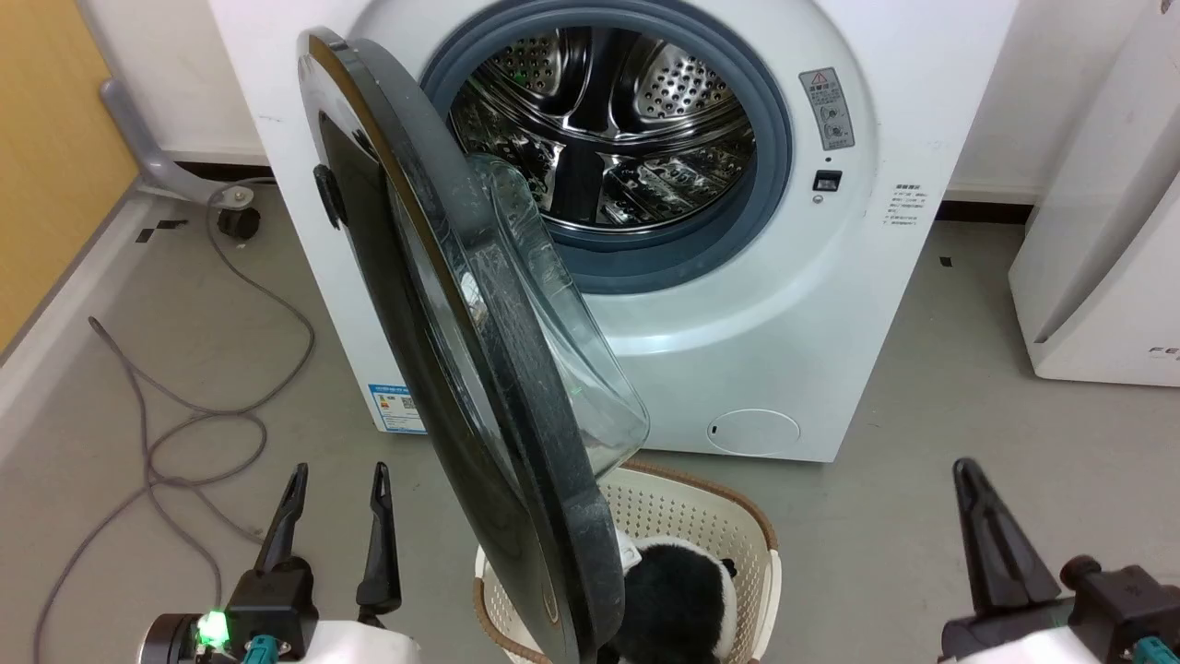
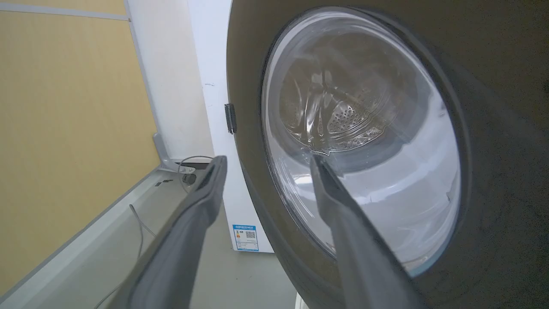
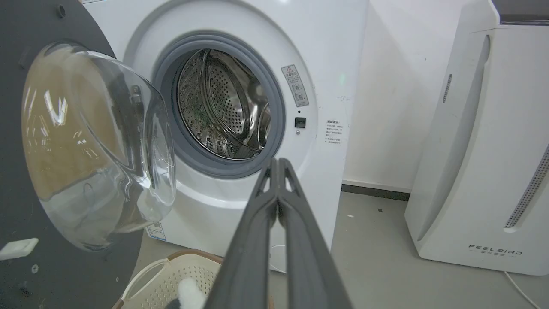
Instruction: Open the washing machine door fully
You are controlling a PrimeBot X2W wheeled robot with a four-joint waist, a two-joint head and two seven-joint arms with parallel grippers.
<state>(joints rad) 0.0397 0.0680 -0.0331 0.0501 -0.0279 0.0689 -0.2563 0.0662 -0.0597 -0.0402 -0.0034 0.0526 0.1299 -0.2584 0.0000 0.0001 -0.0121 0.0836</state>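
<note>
Grey floor (image 1: pixel 922 516) underfoot, a yellow panel (image 1: pixel 46 138) along its left edge and a white wall (image 3: pixel 386 107) at the back. And there's the washing machine (image 1: pixel 756 304), a big white box standing against that wall, its mouth wide to us: steel drum (image 1: pixel 608 120) gleaming inside the grey gasket (image 1: pixel 770 166). Off at the right edge of the floor stands a white appliance (image 3: pixel 472 171), well apart from the machine.

Now the door (image 1: pixel 387 304): it's swung out on the machine's left side and stands nearly edge-on in the head view, black face turned left, glass bowl (image 1: pixel 553 304) bulging right towards the opening. Its lower rim hangs over a cream basket (image 1: pixel 710 516) sitting on the floor just in front of the machine, with a black and white plush toy (image 1: pixel 673 599) inside.

Left gripper (image 1: pixel 338 472) is low on the black side of the door, fingers spread wide with nothing between them. Its wrist view shows one finger (image 2: pixel 343 214) lying across the glass, and I cannot tell if it touches. Right gripper (image 3: pixel 279 163) is out on the bowl side, well clear of the door, fingers pressed together on nothing.

A grey cable (image 1: pixel 184 406) loops over the floor's left part, and a small blue label (image 1: pixel 396 409) sits low on the machine's front.
</note>
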